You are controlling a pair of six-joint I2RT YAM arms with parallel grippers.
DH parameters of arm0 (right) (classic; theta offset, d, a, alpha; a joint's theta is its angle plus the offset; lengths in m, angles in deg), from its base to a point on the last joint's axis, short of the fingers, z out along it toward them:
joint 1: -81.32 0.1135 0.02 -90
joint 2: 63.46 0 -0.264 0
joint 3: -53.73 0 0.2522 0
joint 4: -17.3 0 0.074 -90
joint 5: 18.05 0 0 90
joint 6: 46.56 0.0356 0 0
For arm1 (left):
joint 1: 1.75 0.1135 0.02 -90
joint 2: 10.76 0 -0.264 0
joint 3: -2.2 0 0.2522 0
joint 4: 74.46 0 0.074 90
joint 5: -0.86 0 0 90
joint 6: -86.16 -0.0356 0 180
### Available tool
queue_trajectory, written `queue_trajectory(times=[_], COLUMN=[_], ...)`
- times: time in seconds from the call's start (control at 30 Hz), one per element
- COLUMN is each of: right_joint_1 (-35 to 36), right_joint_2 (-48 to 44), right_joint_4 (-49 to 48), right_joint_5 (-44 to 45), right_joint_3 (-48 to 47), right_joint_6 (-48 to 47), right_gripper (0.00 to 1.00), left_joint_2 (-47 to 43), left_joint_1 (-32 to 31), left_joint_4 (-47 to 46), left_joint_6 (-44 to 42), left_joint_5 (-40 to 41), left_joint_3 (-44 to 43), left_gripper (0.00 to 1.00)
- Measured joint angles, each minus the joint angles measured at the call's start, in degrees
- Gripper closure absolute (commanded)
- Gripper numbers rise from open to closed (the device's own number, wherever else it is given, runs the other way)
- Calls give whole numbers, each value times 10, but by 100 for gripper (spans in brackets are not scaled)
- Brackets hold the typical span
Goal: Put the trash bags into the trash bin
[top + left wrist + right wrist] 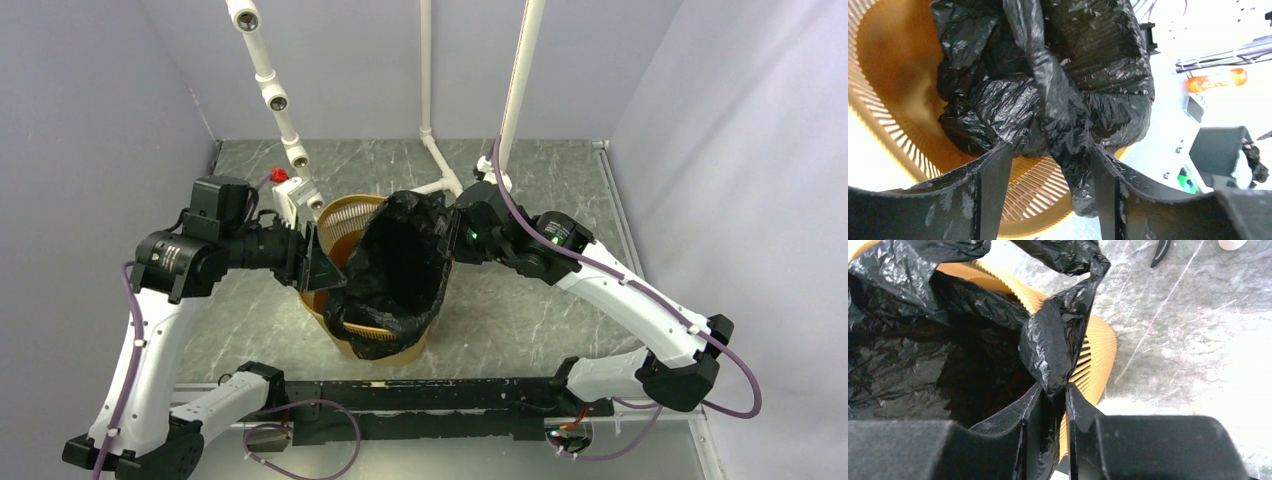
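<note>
The yellow-orange trash bin point(345, 212) stands in the middle of the marbled floor. The black trash bag point(400, 250) sits in it with its mouth spread wide and its edge draped over the near and right rim. My left gripper point(325, 265) is at the bin's left rim. In the left wrist view it point(1049, 150) stands open, and a hanging fold of the bag point(1088, 60) lies against its right finger above the slatted bin wall point(893, 60). My right gripper point(456, 226) is at the bin's right side. Its jaws point(1054, 387) pinch a raised flap of the bag point(1048, 345) beside the bin point(1098, 350).
White pipes point(272, 90) point(520, 80) slant down from the back wall to the floor behind the bin. A small red part point(279, 175) sits near the left pipe's foot. Grey walls close in on both sides. A black rail point(420, 395) runs along the near edge.
</note>
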Motion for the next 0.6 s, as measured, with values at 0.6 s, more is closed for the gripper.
queue_trajectory(times=[0.6], right_joint_1=[1], right_joint_2=[9], right_joint_4=[2], right_joint_5=[14], right_joint_3=[-6], right_joint_6=[-26], right_gripper=[87], left_joint_2=[-22], left_joint_1=[0], left_joint_4=[-125], left_joint_6=[73], left_joint_5=[-174], left_joint_3=[71], left_gripper=[31])
